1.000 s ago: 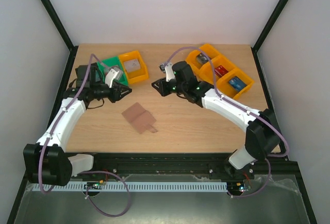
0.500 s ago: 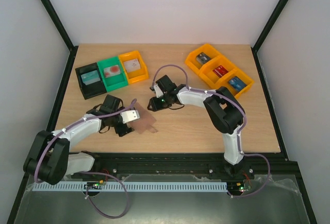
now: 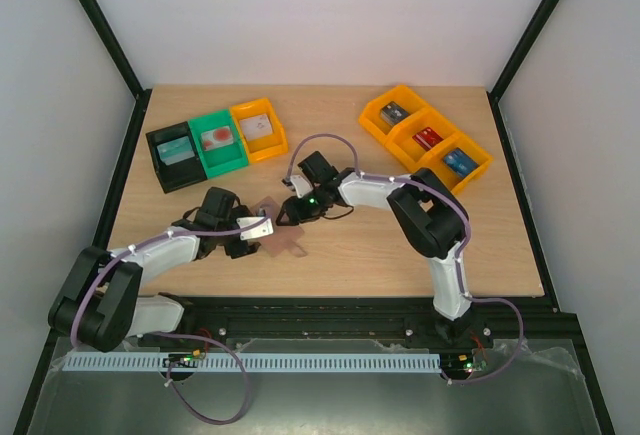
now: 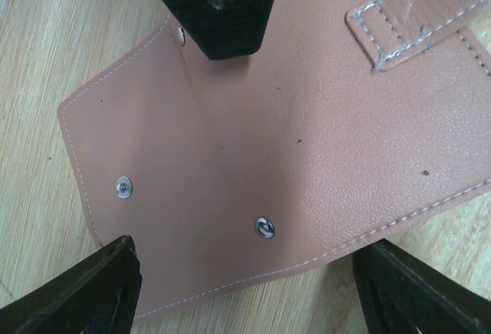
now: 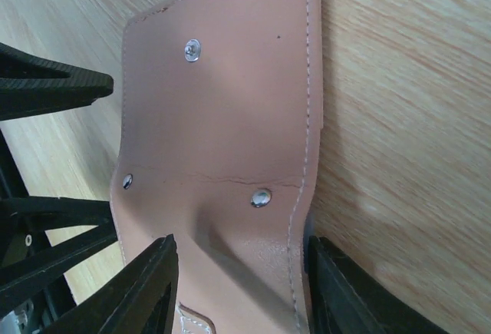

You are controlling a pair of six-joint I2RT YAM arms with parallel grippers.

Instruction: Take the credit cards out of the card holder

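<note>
Three cards out: teal card (image 3: 174, 151), whitish-red card (image 3: 216, 138), grey card (image 3: 258, 126), each in a plastic bin (image 3: 232, 163) | tan leather bifold card holder (image 3: 285, 237) flat on wooden counter (image 3: 380, 255), outside up, contents hidden | left end effector (image 4: 245, 249) and right end effector (image 5: 242, 243) both open, straddling it

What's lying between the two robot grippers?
The tan card holder lies between the left gripper and right gripper, seen in the top view.

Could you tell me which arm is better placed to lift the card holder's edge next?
Probably the right: the right hand straddles the card holder's stitched edge, while the left hand spans wide over its flat face.
</note>
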